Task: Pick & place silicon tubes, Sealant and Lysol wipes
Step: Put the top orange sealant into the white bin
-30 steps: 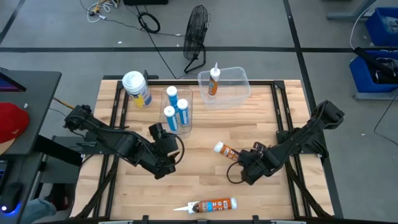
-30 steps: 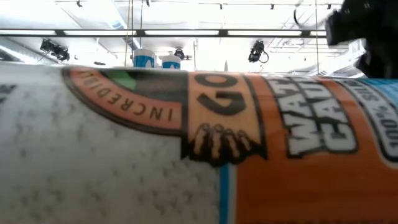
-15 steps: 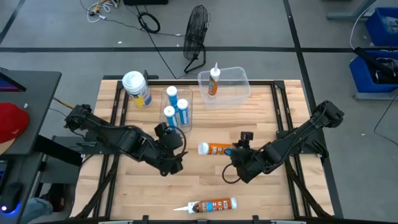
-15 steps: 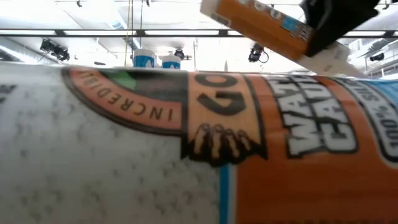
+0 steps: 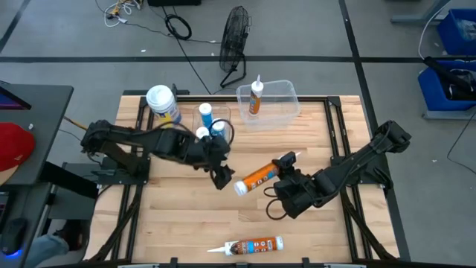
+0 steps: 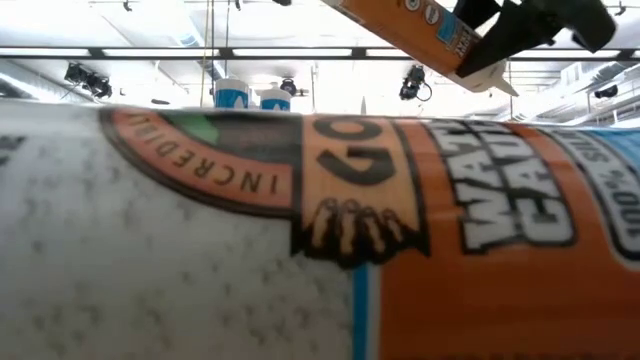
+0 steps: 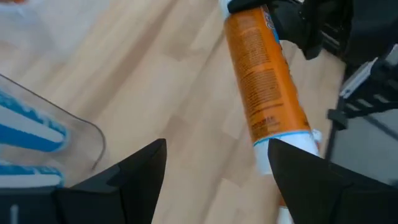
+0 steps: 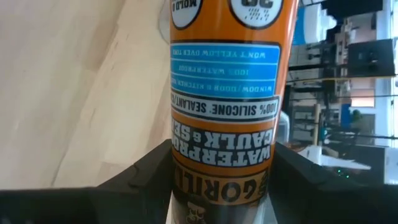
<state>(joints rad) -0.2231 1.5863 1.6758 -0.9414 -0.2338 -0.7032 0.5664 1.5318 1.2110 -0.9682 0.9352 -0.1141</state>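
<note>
My right gripper (image 5: 285, 177) is shut on an orange sealant tube (image 5: 256, 179) held above the middle of the table. My left gripper (image 5: 222, 177) stands open just off the tube's white base end (image 7: 287, 142), with nothing between its fingers. A second orange tube (image 5: 253, 245) lies on its side near the front edge. A third tube (image 5: 256, 95) stands in a clear bin (image 5: 286, 95) at the back. Blue-and-white tubes (image 5: 210, 128) stand in a narrow clear holder. The Lysol wipes (image 5: 163, 106) stand at the far left. My right gripper pinches the tube's body near its nozzle end (image 8: 221, 149) between its two fingers (image 8: 140, 177). The fingers come from the table's right, slanting down, and the tube runs forward between them. The tube is lifted clear of the table, its base end toward my left gripper and its nozzle (image 5: 294, 155) toward the far right.
The tube lying at the front edge fills most of the low view (image 6: 300, 220). A fan (image 5: 234, 37) and cables lie on the floor beyond the table. Bare wood (image 5: 327, 223) shows at the near right.
My right gripper has lifted the orange tube off the table and rolled its wrist, so the tube has swung from lying flat to hanging slantwise in the air. My left gripper has moved toward the table's right and far side, up to the tube's base end.
</note>
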